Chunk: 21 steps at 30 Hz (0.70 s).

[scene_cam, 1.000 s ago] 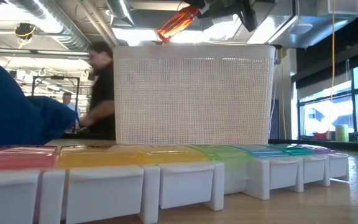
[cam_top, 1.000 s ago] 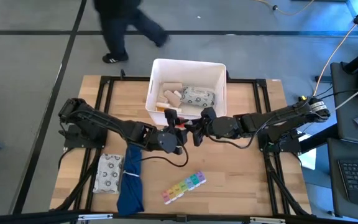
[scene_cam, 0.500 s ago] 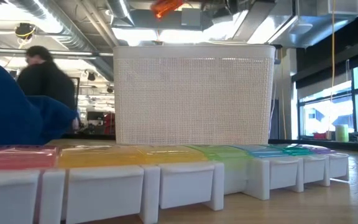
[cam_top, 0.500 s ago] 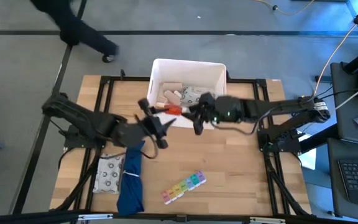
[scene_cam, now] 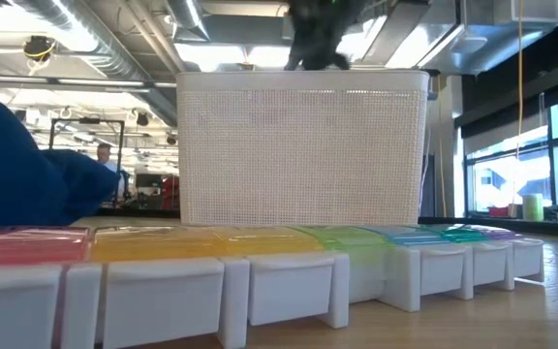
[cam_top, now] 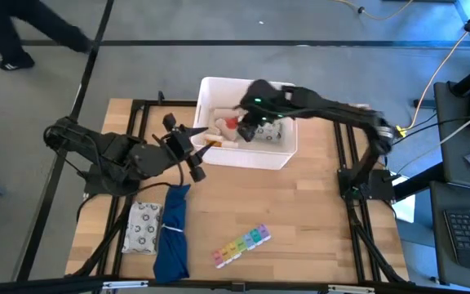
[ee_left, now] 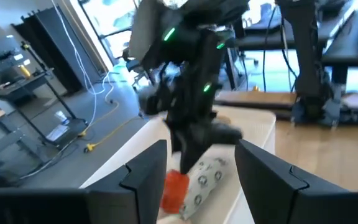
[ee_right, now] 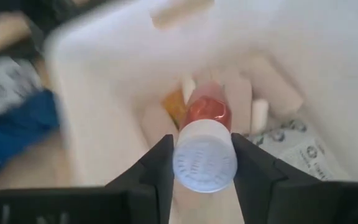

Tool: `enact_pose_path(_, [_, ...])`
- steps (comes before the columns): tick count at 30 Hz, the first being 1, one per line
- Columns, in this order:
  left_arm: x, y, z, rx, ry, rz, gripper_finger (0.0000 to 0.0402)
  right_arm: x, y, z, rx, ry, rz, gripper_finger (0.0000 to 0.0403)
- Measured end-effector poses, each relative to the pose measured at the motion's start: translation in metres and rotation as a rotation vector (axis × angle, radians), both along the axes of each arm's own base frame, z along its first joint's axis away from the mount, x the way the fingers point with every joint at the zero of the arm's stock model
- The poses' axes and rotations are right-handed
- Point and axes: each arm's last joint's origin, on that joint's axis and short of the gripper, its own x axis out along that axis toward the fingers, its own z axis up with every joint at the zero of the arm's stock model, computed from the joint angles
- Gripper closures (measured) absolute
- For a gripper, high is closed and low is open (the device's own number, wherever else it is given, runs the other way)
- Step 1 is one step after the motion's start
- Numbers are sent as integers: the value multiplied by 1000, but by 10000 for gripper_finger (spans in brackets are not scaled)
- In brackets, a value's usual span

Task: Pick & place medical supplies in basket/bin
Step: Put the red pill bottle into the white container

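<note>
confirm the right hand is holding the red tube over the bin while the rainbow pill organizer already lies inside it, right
Not quite. The right hand does hold the red tube over the bin, but the rainbow pill organizer lies on the table, as the high view shows.

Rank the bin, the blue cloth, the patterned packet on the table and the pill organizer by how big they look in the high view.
1. Bin
2. Blue cloth
3. Packet and pill organizer: they look about alike, the packet wider, the organizer longer and slimmer, so I would not rank them.

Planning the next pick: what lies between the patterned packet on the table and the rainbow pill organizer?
The blue cloth bundle, right beside the packet; then bare wood to the organizer, per the high view.
</note>
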Motion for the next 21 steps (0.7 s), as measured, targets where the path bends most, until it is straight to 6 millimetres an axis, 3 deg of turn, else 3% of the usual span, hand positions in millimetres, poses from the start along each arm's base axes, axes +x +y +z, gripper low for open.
enact_pose_path(4, [-2, 1, -7, 14, 66, 6, 220, 28, -17, -37, 88, 106, 59, 279])
enact_pose_path(10, [-6, 2, -15, -5, 121, 26, 220, 59, -25, -78, 153, 177, 121, 279])
enact_pose_path(16, [-8, 3, -19, -4, 156, 33, 220, 71, -28, -104, 230, 226, 159, 279])
enact_pose_path(21, [-9, 4, -20, -3, 166, 34, 220, 76, -30, -125, 189, 287, 135, 279])
